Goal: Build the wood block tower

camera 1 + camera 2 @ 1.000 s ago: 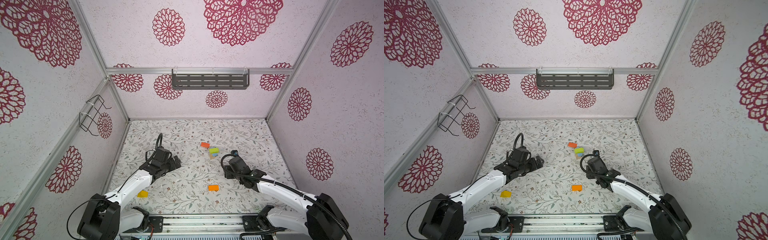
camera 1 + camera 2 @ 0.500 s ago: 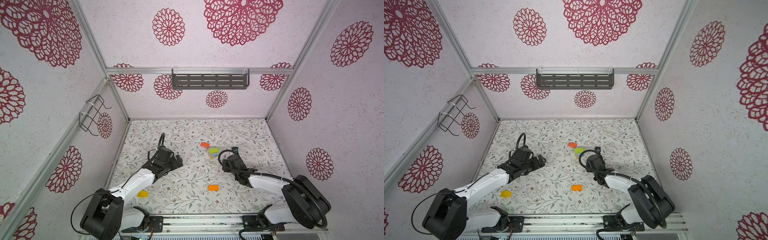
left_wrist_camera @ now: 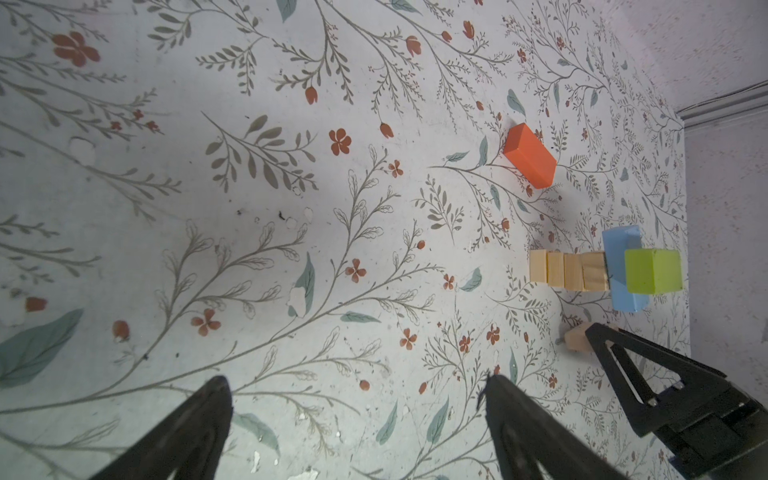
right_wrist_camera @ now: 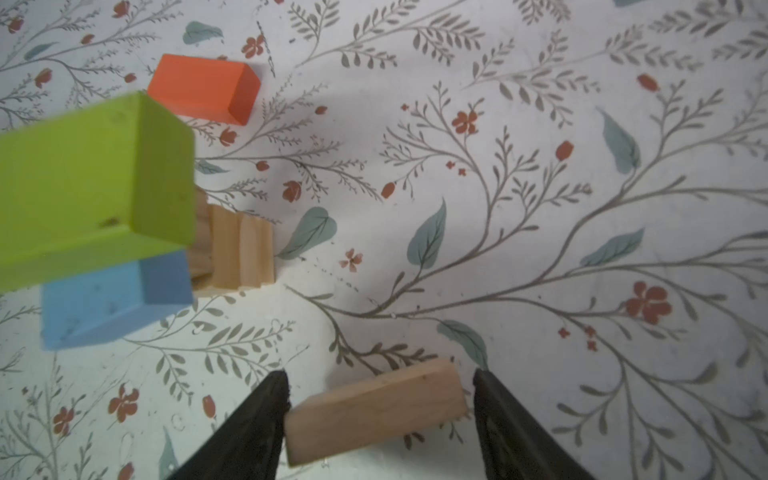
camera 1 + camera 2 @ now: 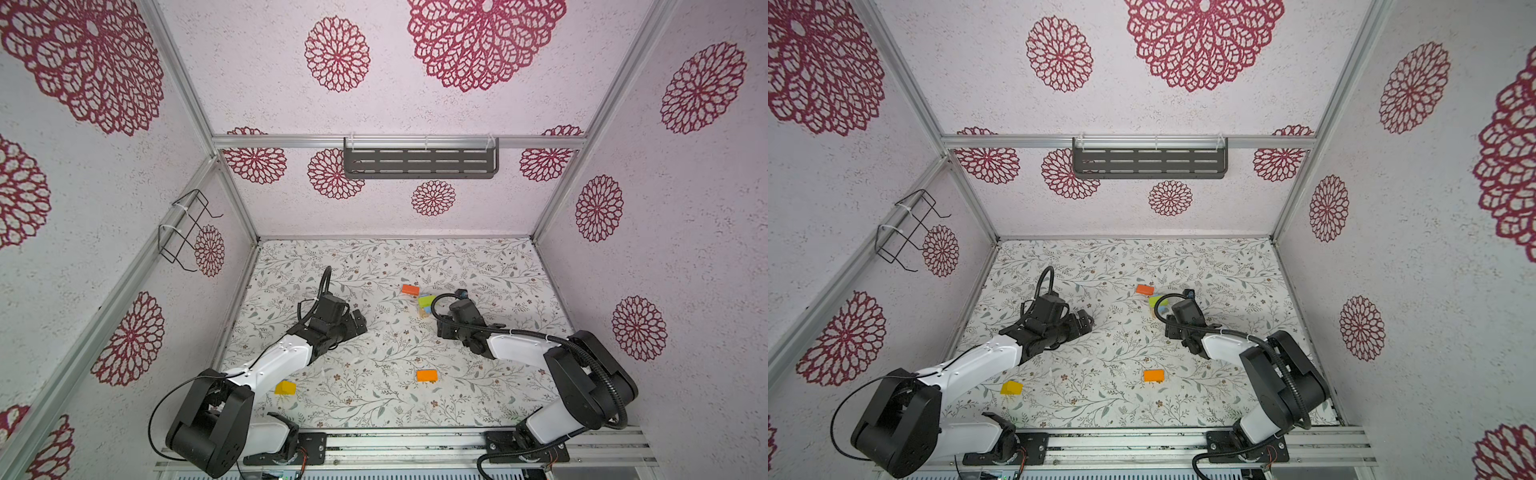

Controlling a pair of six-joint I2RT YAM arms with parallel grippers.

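The wood block tower (image 5: 426,303) (image 5: 1156,301) stands at mid-right: natural cubes (image 3: 569,270), then a light blue bar (image 4: 112,299), with a lime green bar (image 4: 95,174) on top. My right gripper (image 4: 380,377) (image 5: 451,320) is just beside it, low over the table and open. A plain wooden bar (image 4: 374,409) (image 3: 575,338) lies tilted between its fingers, touching one and with a gap to the other. My left gripper (image 3: 356,381) (image 5: 359,324) stands open and empty at mid-left. Loose wood blocks are a red-orange bar (image 5: 410,289) (image 3: 530,156), an orange bar (image 5: 427,375) and a yellow block (image 5: 285,387).
Patterned walls close in the floral table (image 5: 374,270) on three sides. A dark shelf (image 5: 419,162) hangs on the back wall and a wire rack (image 5: 185,228) on the left wall. A metal rail (image 5: 415,444) runs along the front edge.
My right arm has reached forward to the tower's side, and its jaws have widened around the plain bar. The left arm has barely shifted.
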